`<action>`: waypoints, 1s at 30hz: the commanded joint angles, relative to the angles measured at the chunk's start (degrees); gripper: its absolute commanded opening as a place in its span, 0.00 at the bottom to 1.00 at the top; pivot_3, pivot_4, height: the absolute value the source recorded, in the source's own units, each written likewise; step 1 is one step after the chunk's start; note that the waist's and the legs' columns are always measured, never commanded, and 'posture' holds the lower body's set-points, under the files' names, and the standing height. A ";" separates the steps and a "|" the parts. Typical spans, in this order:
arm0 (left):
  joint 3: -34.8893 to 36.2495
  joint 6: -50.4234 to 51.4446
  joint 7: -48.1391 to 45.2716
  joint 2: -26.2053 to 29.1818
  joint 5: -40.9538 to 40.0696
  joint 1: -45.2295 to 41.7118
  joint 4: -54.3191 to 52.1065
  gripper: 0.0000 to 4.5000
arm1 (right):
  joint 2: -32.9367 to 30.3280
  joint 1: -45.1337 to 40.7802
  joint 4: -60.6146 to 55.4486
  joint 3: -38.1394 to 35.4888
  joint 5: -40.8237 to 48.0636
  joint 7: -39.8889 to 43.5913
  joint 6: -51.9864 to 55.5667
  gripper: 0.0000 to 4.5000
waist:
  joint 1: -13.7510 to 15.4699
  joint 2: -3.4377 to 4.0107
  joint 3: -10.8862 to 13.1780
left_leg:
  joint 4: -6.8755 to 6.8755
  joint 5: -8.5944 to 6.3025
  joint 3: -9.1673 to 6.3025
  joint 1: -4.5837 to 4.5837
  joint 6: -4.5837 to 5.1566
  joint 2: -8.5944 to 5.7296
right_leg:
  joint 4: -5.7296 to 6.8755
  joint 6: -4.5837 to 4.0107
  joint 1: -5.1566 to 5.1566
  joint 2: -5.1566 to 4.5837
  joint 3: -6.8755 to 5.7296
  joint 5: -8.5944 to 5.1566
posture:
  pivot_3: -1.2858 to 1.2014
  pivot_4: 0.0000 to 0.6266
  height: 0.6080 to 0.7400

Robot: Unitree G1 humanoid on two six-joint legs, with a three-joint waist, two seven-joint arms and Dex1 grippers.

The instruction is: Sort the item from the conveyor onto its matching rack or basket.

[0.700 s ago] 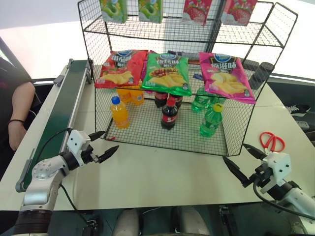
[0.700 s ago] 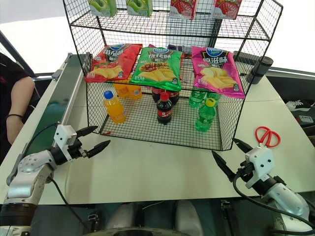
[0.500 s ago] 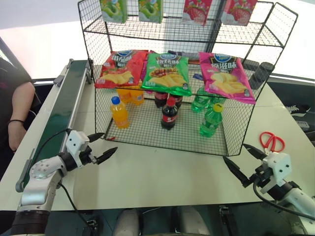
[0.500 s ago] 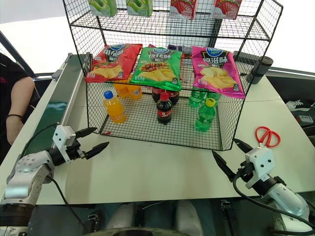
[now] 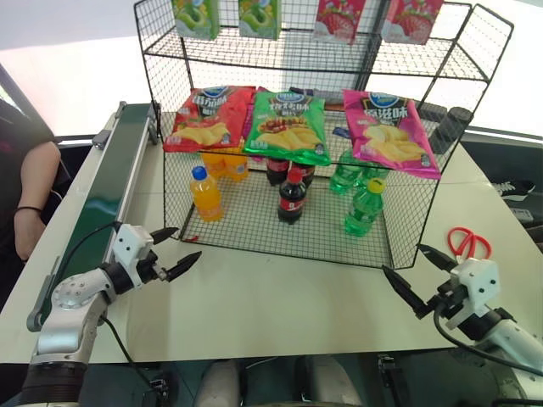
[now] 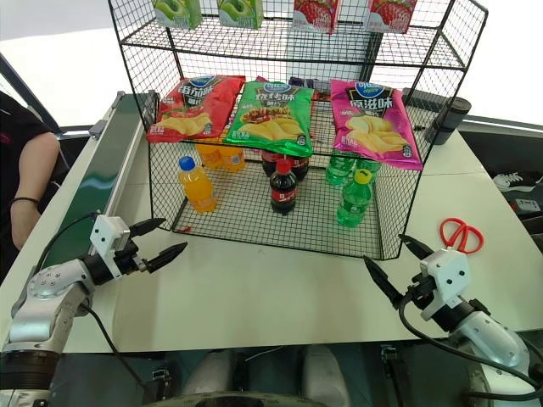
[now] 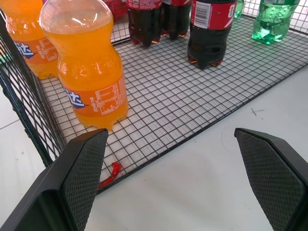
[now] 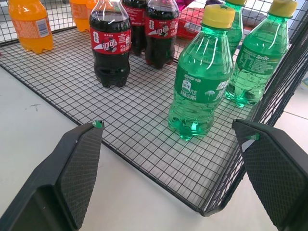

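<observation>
Black, pointed fingers of the left tool (image 5: 172, 249) stand spread wide and empty at the lower left of the frame, hovering over the white desk (image 5: 280, 297) just in front of the wire basket's near left corner. At the lower right, the right tool (image 5: 414, 273) is likewise spread wide with nothing between its fingers, off the basket's near right corner. Both seem parked in a waiting pose, one on each side of the stand, so either arm can reach in.

Between them, filling the middle of the frame, sits the large black wire-mesh basket (image 5: 280, 248), the bottom tier of a wire stand. Bottles stand upright in it, grouped by kind: an orange-drink bottle (image 5: 204, 194) at the left, a dark cola bottle (image 5: 292, 197) in the centre, and the clear-green soda bottle with a yellow cap (image 5: 364, 209) at the right, with more of each kind behind. The green bottle stands among its own kind, so it looks already sorted.

Lying along the stand's middle shelf are three crisp bags (image 5: 287, 125), red, green and pink. Small cartons stand on the upper wire shelf at the top.

Along the left edge runs the dark green conveyor (image 5: 111, 185), with nothing visible on its belt. A person's arm (image 5: 36, 191) rests at the far left. Red-handled scissors (image 5: 469, 244) lie on the desk at the right.
</observation>
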 commanded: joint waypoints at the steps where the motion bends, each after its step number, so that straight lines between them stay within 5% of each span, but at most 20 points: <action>1: 0.59 -1.20 -0.02 -0.14 0.00 -0.44 -0.59 1.00 | -0.32 -0.16 -1.37 -0.26 0.23 -0.02 -0.47 0.99 | 0.03 0.00 0.00 | 0.00 0.00 0.00 0.00 0.00 0.00 | 0.00 0.00 0.00 0.00 0.00 0.00 | 0.52 0.24 1.00; 30: 1.28 -0.95 3.41 -0.91 -0.08 3.06 -4.61 1.00 | 0.14 -0.23 -1.73 2.62 -1.21 -0.92 -0.79 0.99 | 0.06 0.00 0.00 | -0.03 0.00 0.01 -0.01 -0.01 -0.02 | -0.01 -0.04 -0.03 -0.14 0.00 -0.02 | 0.52 0.24 1.00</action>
